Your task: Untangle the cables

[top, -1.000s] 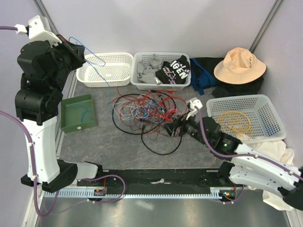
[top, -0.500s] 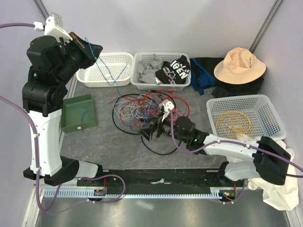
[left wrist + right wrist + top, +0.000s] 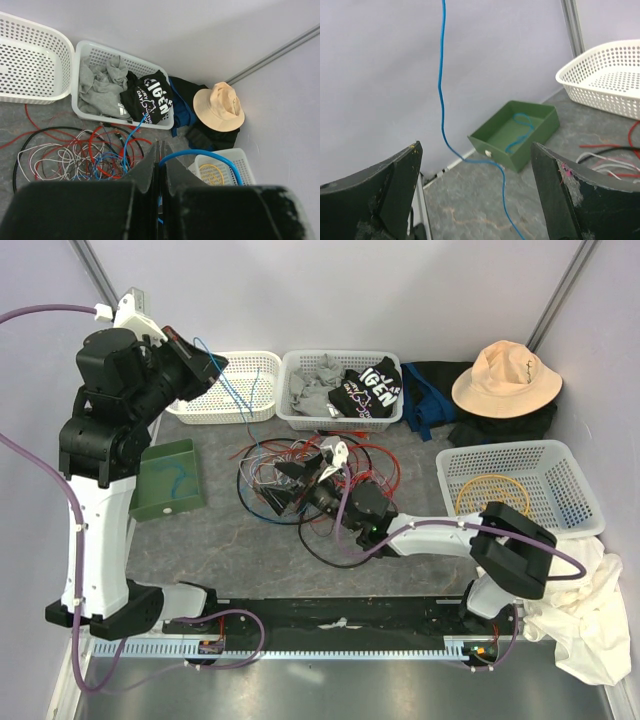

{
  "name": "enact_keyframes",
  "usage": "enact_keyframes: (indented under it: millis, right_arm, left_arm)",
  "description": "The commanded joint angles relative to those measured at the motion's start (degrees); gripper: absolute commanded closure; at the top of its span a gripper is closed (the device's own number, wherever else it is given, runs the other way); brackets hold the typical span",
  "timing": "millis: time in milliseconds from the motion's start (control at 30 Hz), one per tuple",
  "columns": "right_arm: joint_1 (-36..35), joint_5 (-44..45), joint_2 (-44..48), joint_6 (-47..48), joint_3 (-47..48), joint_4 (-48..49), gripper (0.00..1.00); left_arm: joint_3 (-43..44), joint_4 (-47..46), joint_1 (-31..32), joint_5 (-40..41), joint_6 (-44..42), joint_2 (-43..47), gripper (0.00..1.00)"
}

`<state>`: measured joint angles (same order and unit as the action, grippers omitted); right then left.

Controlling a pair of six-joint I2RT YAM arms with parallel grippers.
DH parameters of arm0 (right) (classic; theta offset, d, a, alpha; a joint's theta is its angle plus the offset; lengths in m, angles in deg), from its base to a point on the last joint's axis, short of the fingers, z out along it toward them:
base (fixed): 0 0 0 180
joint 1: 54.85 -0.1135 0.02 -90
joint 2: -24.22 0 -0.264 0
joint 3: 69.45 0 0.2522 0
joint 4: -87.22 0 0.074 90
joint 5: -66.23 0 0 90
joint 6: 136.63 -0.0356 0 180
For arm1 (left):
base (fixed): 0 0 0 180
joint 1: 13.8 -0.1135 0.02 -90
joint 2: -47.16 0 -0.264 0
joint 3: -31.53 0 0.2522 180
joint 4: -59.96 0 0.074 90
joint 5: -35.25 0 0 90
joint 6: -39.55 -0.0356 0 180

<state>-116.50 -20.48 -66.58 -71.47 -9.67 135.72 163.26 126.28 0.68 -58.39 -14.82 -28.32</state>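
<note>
The grey bench (image 3: 225, 540) carries the cables (image 3: 262, 468) in a loose tangle at its middle; the right fingers (image 3: 375, 195) stand wide apart over the tangle's left part, holding nothing; the left fingers (image 3: 145, 174), raised high, pinch one blue cable (image 3: 440, 90).

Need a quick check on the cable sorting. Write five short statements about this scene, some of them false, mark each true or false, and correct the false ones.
1. The left gripper is shut on a blue cable. True.
2. The right gripper is clamped on a red cable. False: its jaws stand open above the tangle, gripping nothing.
3. The green tray has nothing in it. False: a bluish cable lies inside.
4. A yellow cable lies coiled in the white basket on the right. True.
5. The tan hat sits in the middle basket. False: it rests on dark clothing outside the baskets.
</note>
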Motion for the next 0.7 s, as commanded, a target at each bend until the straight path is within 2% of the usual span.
enact_keyframes:
  millis: [0,167,267,300,367,400,467,500,600,633,667]
  right_arm:
    - [-0.14,0.75,-3.5,-1.44,6.7,6.03,0.05]
    - [-0.14,-0.91,-6.75,-3.19,10.31,6.21,0.12]
    - [-0.14,-1.53,-8.33,-4.16,12.42,5.33,0.27]
    - [-0.14,-1.79,-8.51,-4.42,13.04,5.24,0.46]
    - [-0.14,-1.88,-7.64,-4.6,12.78,4.71,0.69]
    - [-0.05,-1.8,-6.94,-4.25,11.82,4.45,0.84]
    - [-0.14,-0.75,-2.83,-3.38,10.07,0.43,0.97]
    - [-0.05,1.09,-0.8,-2.68,9.62,-2.12,1.0]
    - [-0.14,6.09,7.99,0.14,9.79,-16.69,1.0]
    - [-0.05,7.85,10.1,0.93,10.49,-25.87,1.0]
    - [-0.05,9.35,13.95,2.5,12.32,-30.57,1.0]
  left_arm:
    - [-0.64,-2.46,0.02,-1.55,1.36,2.09,0.98]
    - [-1.69,-2.72,0.02,-2.16,1.45,2.53,0.98]
    - [-1.87,-2.81,-0.07,-2.16,1.36,2.71,0.98]
    - [-2.22,-2.81,0.02,-2.16,1.28,2.8,0.98]
    - [-2.57,-2.9,0.02,-1.55,0.75,3.15,0.98]
    - [-3.44,-2.9,0.02,-1.2,0.31,3.58,0.98]
    - [-4.85,-3.07,-0.07,0.38,-0.22,4.11,0.98]
    - [-7.03,-3.68,-0.07,0.91,-0.57,4.46,0.98]
    - [-14.66,-6.57,-0.07,1.18,-1.01,6.22,0.98]
    - [-17.22,-7.98,-0.07,0.4,-1.1,6.66,0.95]
    - [-19.77,-9.3,-0.07,-1.44,-1.36,7.8,0.74]
